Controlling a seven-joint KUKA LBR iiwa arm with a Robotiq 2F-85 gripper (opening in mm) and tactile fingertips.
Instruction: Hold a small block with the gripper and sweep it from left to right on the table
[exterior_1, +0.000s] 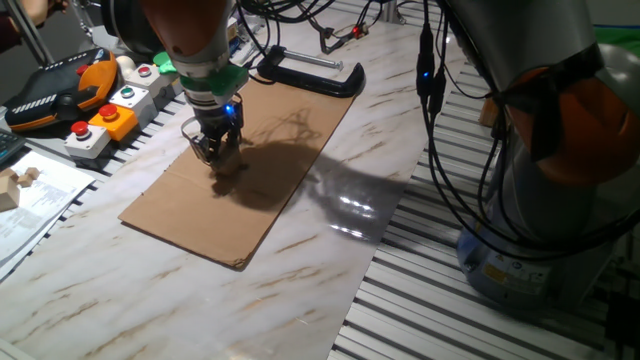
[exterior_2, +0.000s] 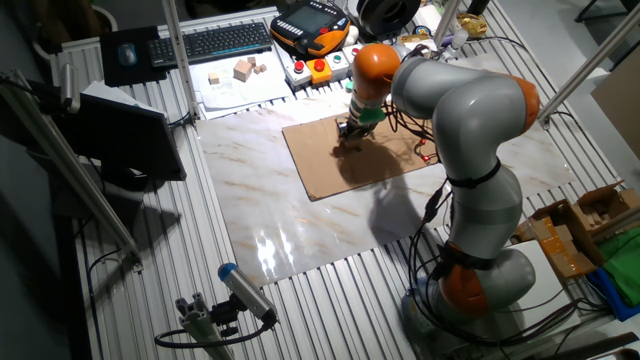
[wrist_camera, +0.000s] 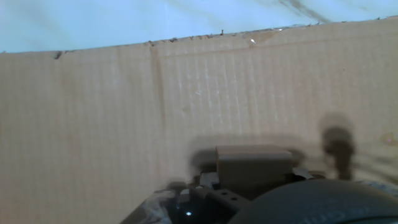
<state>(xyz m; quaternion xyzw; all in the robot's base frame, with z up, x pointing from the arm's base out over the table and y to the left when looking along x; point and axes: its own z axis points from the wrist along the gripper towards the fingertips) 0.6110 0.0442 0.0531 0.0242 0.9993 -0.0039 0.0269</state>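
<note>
Hand view: pincer (wrist_camera: 254, 186) grips block (wrist_camera: 254, 163).

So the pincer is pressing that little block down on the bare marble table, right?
Not quite. The pincer holds the small block above the brown cardboard sheet that lies on the marble table, not on bare marble. The hand view shows cardboard all around the block.

Arm bent low, pincer (exterior_1: 216, 152) pointing down — fingers drawn in, blue light lit
</note>
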